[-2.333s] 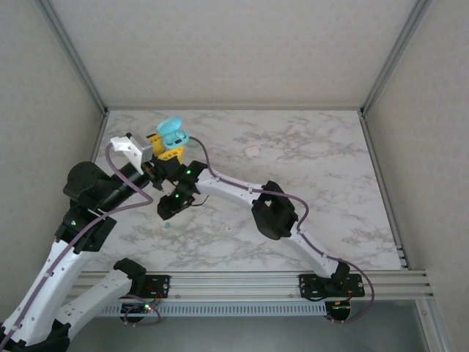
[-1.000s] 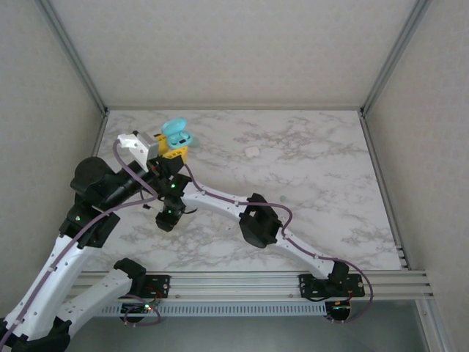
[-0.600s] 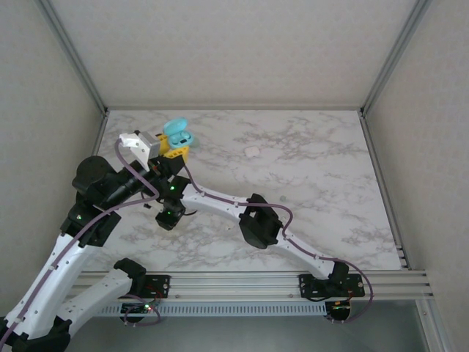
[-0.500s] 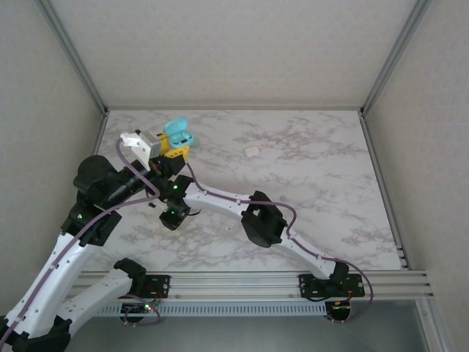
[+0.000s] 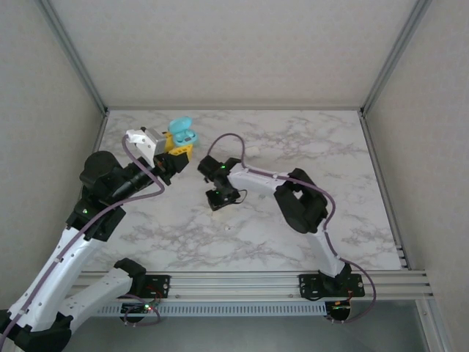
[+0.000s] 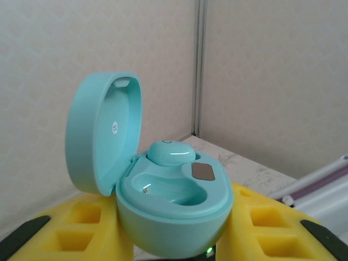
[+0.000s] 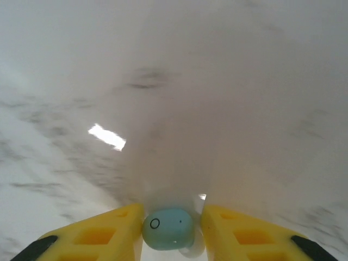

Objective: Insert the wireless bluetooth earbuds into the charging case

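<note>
- Right wrist view: a small pale blue-green, pebble-shaped plastic earbud (image 7: 166,227) is pinched between the yellow fingers (image 7: 98,235) of the right gripper (image 7: 169,237). The gripper is closed on it above the white marble-patterned table (image 7: 228,98).
- Its long axis runs side to side, across the fingers, and a small ring mark on its left half faces the camera.
- A mint-green rounded plastic charging case (image 6: 174,204) is clamped in the left gripper (image 6: 173,239). Its lid (image 6: 100,141) is hinged open and its cavity faces up.
- A matching bud (image 6: 170,153) already sits in the far socket, while the near socket (image 6: 163,187) is empty.
- In the top external view, the held earbud is well apart from the case, off to its right. Carrying it over and seating it looks like the work left.
</note>
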Controlling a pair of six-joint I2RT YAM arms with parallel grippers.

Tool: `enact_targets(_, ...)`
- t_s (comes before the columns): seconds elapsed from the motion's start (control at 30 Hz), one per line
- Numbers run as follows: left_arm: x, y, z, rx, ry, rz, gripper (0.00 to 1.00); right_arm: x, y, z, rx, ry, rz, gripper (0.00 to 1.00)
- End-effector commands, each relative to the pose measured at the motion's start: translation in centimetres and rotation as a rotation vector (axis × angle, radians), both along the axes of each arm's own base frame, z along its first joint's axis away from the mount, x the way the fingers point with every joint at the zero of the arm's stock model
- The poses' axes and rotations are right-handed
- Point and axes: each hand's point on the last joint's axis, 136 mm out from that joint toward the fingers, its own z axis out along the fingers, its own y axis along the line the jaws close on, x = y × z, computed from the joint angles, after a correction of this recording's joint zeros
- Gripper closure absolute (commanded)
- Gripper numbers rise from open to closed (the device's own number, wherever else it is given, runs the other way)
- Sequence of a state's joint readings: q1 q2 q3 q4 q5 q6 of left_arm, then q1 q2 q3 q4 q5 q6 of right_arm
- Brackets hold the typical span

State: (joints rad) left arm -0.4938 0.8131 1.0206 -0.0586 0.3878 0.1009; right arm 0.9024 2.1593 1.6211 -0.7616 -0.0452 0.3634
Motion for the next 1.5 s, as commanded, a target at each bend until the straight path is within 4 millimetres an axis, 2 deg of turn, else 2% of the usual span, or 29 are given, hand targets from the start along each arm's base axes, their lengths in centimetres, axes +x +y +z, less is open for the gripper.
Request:
enact_targets(0.0, -0.2, -0.6, 0.6, -0.029, -0.018, -0.036, 0.73, 1.1, -3.5, 0.0, -0.008, -0.024, -0.205, 0.63)
enact_targets(0.1, 0.1, -0.8, 0.3, -0.027, -0.010, -0.037, 0.73, 0.7, -4.0, 0.4, 0.048, -0.013, -0.241, 0.62)
enact_targets(0.27, 0.3, -1.1, 0.0, -0.024, 0.001, -0.048, 0.73, -0.6, -2.3, 1.2, 0.146, 0.056, -0.184, 0.58)
enact_targets(0.47, 0.3, -1.1, -0.1, -0.026, 0.004, -0.045, 0.73, -1.1, -1.0, 2.5, 0.194, 0.086, -0.099, 0.56)
enact_targets(0.67, 0.2, -1.0, -0.1, -0.026, 0.004, -0.040, 0.73, -2.2, -0.2, 2.9, 0.184, 0.106, -0.023, 0.56)
enact_targets(0.83, 0.3, -1.0, -0.2, -0.024, 0.006, -0.040, 0.73, -2.4, -0.2, 2.9, 0.168, 0.100, -0.011, 0.56)
enact_targets(0.97, 0.2, -1.0, -0.1, -0.023, 0.004, -0.040, 0.73, -1.3, -1.1, 3.3, 0.115, 0.030, -0.008, 0.56)
enact_targets(1.07, 0.2, -1.0, -0.2, -0.021, 0.005, -0.040, 0.73, -1.0, -0.9, 3.6, 0.108, 0.013, 0.035, 0.56)
enact_targets(1.23, 0.2, -0.9, -0.2, -0.021, 0.003, -0.036, 0.74, -1.0, -0.9, 2.7, 0.030, 0.017, 0.096, 0.60)
enact_targets(1.37, 0.2, -0.9, -0.2, -0.022, 0.003, -0.037, 0.73, -1.6, 0.1, 2.0, 0.018, 0.046, 0.195, 0.60)
enact_targets(1.47, 0.2, -0.9, -0.2, -0.021, 0.003, -0.036, 0.73, -1.6, 0.1, 1.3, -0.031, 0.065, 0.219, 0.60)
